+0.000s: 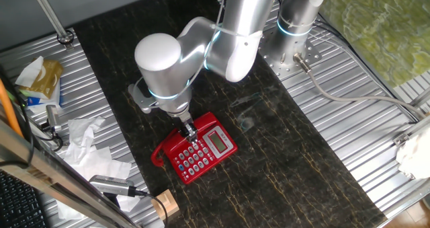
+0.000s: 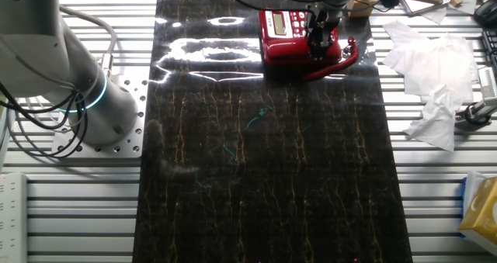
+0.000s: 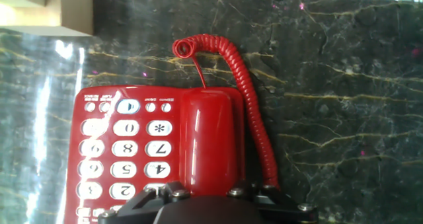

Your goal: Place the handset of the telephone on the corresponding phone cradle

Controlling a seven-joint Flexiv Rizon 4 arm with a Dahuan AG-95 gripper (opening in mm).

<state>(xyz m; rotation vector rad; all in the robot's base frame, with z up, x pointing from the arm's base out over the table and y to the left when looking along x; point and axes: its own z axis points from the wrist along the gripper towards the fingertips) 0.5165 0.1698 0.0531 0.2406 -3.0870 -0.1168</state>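
The red telephone (image 1: 213,147) with grey-white keypad (image 3: 125,148) sits on the dark marble mat. The red handset (image 3: 211,138) lies lengthwise in the phone cradle beside the keypad, and its coiled cord (image 3: 254,118) loops along the outer side. My gripper (image 3: 206,191) reaches straight down over the phone (image 2: 283,32), with a finger tight against each long side of the handset. The gripper also shows in one fixed view (image 1: 190,130) and in the other fixed view (image 2: 321,38). The handset's near end is hidden under the hand.
Crumpled white tissues (image 1: 87,147) and a wooden block (image 1: 164,204) lie beside the mat near the phone. More tissue (image 2: 423,77) and a yellow box (image 2: 481,209) sit on the ribbed metal table. The arm's base (image 1: 289,53) stands beside the mat's long side.
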